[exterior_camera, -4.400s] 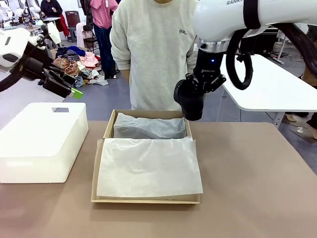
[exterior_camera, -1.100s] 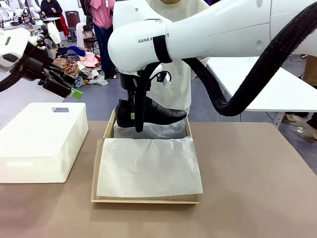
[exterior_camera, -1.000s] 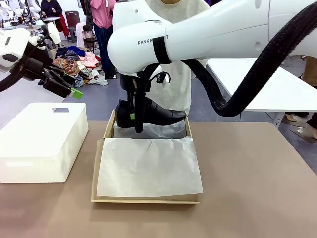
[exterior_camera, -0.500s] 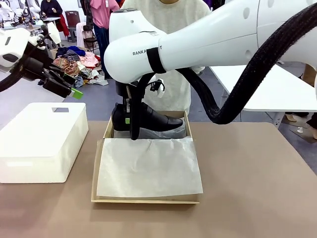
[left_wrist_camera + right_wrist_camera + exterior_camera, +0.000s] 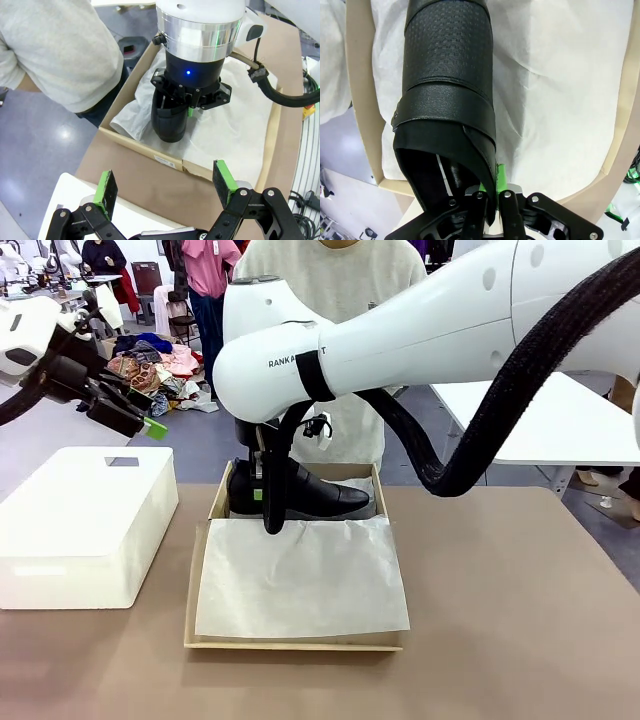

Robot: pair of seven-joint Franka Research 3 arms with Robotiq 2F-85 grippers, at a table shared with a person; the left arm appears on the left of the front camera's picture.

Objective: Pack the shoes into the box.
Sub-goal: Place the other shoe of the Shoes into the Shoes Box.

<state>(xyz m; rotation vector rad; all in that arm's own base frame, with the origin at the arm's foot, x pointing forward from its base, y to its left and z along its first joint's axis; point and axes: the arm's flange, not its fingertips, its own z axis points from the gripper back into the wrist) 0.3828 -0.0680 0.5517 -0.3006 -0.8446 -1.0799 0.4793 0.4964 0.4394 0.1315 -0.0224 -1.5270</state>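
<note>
a black glossy shoe (image 5: 310,495) hangs low in the far half of an open tan cardboard box (image 5: 197,585), its long axis running across the box from side to side, the pointed toe aimed at the robot's right and the heel at its left, sole down and close to level. the right pincer (image 5: 268,512) is clenched on the back rim of the shoe at the heel; the right wrist view shows the thin leather edge nipped between the green-padded fingers (image 5: 499,176), with the textured upper and its strap stretching away from the camera over crumpled white tissue paper (image 5: 560,100). whether the sole touches the tissue under it cannot be told. the near half of the box lies flat toward the robot, covered by a smooth tissue sheet. the left pincer (image 5: 150,423) hovers released, jaws wide apart and holding nothing, above a white rounded plastic box (image 5: 85,530) with a grey label that stands on the left of the brown tabletop (image 5: 500,620), just beside the cardboard box. a person in a light grey sweatshirt (image 5: 330,300) stands at the far edge, behind the box. beyond are a blue-grey floor, a heap of coloured clothes (image 5: 160,365) and a white table (image 5: 540,410) to the right.
</note>
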